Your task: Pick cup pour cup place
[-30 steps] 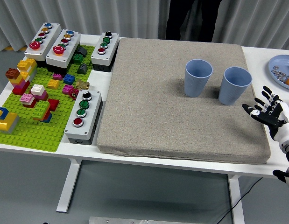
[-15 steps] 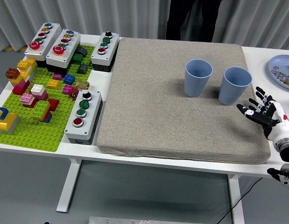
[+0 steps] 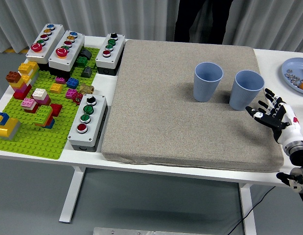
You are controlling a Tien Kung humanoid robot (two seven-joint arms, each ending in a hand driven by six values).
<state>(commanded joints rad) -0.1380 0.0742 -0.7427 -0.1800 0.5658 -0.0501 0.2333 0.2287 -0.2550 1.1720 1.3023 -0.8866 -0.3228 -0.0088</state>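
Two blue cups stand upright on the grey mat (image 3: 180, 107): the left cup (image 3: 207, 81) and the right cup (image 3: 246, 89). My right hand (image 3: 268, 112) comes in from the lower right with fingers spread, empty, just right of and slightly nearer than the right cup, not touching it. I cannot see inside the cups. My left arm is out of view.
A blue plate (image 3: 294, 72) with small items sits at the far right edge. A green brick baseplate (image 3: 41, 120) with coloured bricks and several button boxes (image 3: 87, 122) fill the left. A person in dark clothes stands at the far side (image 3: 200, 19).
My right hand has moved left and slightly up, closer to the right cup. The cups have not moved.
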